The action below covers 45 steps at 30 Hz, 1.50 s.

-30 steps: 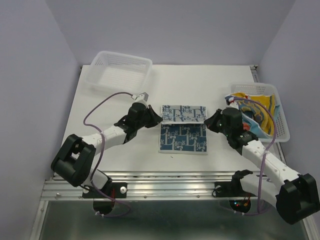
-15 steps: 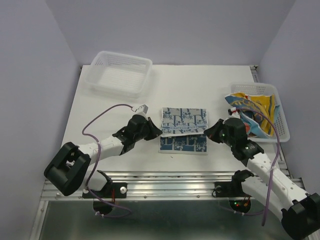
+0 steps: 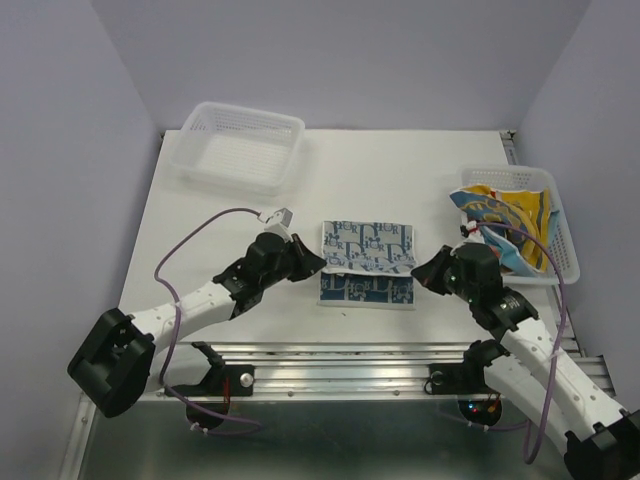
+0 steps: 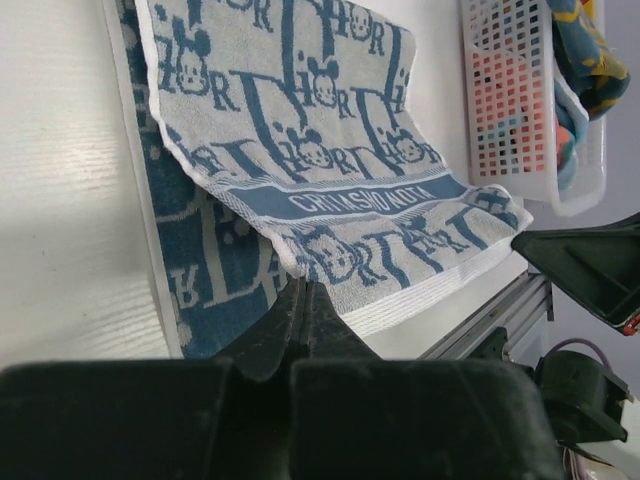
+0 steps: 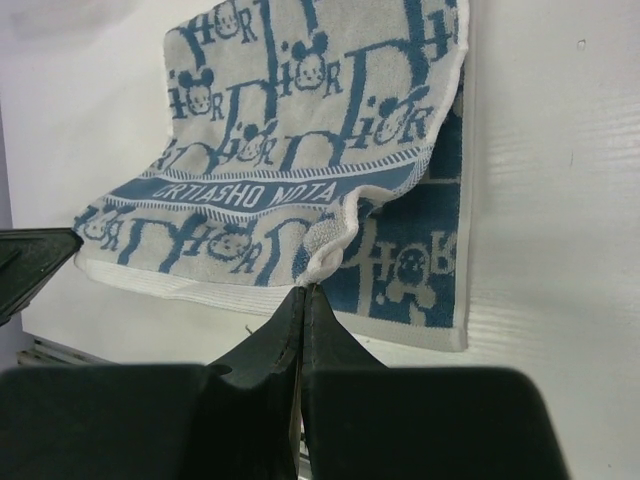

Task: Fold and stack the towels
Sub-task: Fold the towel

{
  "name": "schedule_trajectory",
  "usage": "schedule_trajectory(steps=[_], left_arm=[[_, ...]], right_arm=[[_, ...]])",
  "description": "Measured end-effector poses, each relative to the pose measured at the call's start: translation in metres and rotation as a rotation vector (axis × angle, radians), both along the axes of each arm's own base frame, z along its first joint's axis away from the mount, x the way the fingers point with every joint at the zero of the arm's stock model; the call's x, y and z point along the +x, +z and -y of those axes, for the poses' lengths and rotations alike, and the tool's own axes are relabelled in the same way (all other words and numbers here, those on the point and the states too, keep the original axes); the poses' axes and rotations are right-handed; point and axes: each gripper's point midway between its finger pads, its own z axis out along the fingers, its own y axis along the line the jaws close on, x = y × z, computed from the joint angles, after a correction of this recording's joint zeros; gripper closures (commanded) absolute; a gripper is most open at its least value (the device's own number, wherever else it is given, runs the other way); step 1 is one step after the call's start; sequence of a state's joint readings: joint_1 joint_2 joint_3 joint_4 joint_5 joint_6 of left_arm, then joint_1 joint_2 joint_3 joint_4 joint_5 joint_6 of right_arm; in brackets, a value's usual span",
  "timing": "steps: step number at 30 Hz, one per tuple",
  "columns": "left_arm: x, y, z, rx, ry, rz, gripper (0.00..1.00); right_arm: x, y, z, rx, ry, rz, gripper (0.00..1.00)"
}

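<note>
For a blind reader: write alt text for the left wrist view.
The shut left gripper pinches the edge of a blue-and-white towel, its pale layer folded over the darker one on the table. A mesh basket stands upper right.

Both wrist views cut the blue-and-white towel [image 4: 300, 130] off at the top edge; its folded-over flap hides much of the layer beneath.
</note>
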<state>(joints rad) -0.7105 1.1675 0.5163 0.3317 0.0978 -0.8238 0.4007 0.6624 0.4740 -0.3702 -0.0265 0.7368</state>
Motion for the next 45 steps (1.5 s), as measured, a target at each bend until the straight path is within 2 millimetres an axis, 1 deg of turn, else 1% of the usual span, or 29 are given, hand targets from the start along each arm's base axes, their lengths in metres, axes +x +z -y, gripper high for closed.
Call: schedule_trajectory(steps=[3,6,8,11,15,16,17,18,19,20,21,22,23,24,26,29,32,34,35,36,37,38,40,42,44,45], left_arm=[[-0.007,-0.005,-0.001,0.003,-0.004,-0.014,1.00],[-0.014,-0.019,-0.005,0.024,-0.005,-0.049,1.00],[-0.018,-0.028,-0.006,0.038,-0.007,-0.073,1.00],[-0.022,-0.039,-0.005,0.060,-0.013,-0.103,1.00],[-0.027,-0.055,-0.003,0.091,-0.025,-0.141,1.00],[-0.029,-0.058,-0.003,0.097,-0.029,-0.150,1.00],[-0.030,-0.061,-0.003,0.102,-0.031,-0.156,0.95],[-0.032,-0.063,-0.003,0.106,-0.035,-0.162,0.88],[-0.034,-0.065,-0.003,0.110,-0.036,-0.171,0.77],[-0.034,-0.066,-0.004,0.113,-0.037,-0.175,0.71],[-0.035,-0.066,-0.004,0.115,-0.038,-0.178,0.64],[-0.036,-0.067,-0.004,0.116,-0.038,-0.181,0.45],[-0.037,-0.067,-0.006,0.123,-0.035,-0.184,0.15],[-0.038,-0.067,-0.007,0.125,-0.032,-0.187,0.01],[-0.038,-0.064,-0.009,0.131,-0.026,-0.179,0.01],[-0.036,-0.057,-0.014,0.136,-0.008,-0.151,0.01],[-0.027,-0.051,-0.017,0.172,0.018,-0.122,0.01],[-0.012,-0.039,-0.014,0.199,0.039,-0.084,0.01],[-0.005,-0.035,-0.012,0.205,0.046,-0.073,0.01],[0.008,-0.027,-0.009,0.215,0.059,-0.049,0.01],[0.018,-0.023,-0.006,0.223,0.066,-0.036,0.01],[0.026,-0.020,-0.005,0.229,0.072,-0.025,0.01],[0.051,-0.015,-0.005,0.249,0.102,-0.008,0.01],[0.069,-0.016,-0.008,0.267,0.119,-0.002,0.02],[0.087,-0.022,-0.014,0.293,0.134,-0.012,0.05],[0.091,-0.025,-0.014,0.302,0.133,-0.014,0.05]], right_arm=[[-0.004,0.000,-0.001,0.004,0.009,-0.007,0.99],[-0.006,-0.001,-0.003,0.013,0.026,-0.014,0.99],[-0.008,-0.005,-0.005,0.016,0.036,-0.024,0.99],[-0.015,-0.023,-0.005,0.012,0.047,-0.072,0.99],[-0.031,-0.056,-0.007,0.017,0.062,-0.173,0.89],[-0.032,-0.059,-0.007,0.017,0.064,-0.181,0.84],[-0.035,-0.062,-0.007,0.022,0.067,-0.196,0.78],[-0.037,-0.065,-0.008,0.026,0.068,-0.205,0.71],[-0.038,-0.067,-0.008,0.031,0.068,-0.213,0.67],[-0.039,-0.068,-0.008,0.033,0.070,-0.217,0.56],[-0.040,-0.067,-0.009,0.037,0.071,-0.216,0.50],[-0.041,-0.066,-0.009,0.038,0.074,-0.213,0.44],[-0.041,-0.063,-0.009,0.045,0.074,-0.202,0.33],[-0.041,-0.061,-0.009,0.046,0.077,-0.188,0.27],[-0.041,-0.058,-0.008,0.044,0.078,-0.173,0.00],[-0.040,-0.057,-0.005,0.019,0.081,-0.164,0.00],[-0.031,-0.049,-0.003,-0.011,0.075,-0.149,0.00],[-0.015,-0.037,-0.003,-0.043,0.059,-0.122,0.00],[-0.009,-0.034,-0.003,-0.056,0.054,-0.117,0.00],[-0.001,-0.029,-0.002,-0.069,0.043,-0.107,0.00],[0.009,-0.026,-0.001,-0.091,0.027,-0.099,0.00],[0.016,-0.026,0.000,-0.109,0.014,-0.102,0.00],[0.037,-0.024,0.002,-0.156,-0.025,-0.099,0.00],[0.052,-0.026,0.005,-0.202,-0.048,-0.107,0.00],[0.067,-0.033,0.006,-0.250,-0.061,-0.129,0.00],[0.075,-0.037,0.007,-0.277,-0.068,-0.139,0.00]])
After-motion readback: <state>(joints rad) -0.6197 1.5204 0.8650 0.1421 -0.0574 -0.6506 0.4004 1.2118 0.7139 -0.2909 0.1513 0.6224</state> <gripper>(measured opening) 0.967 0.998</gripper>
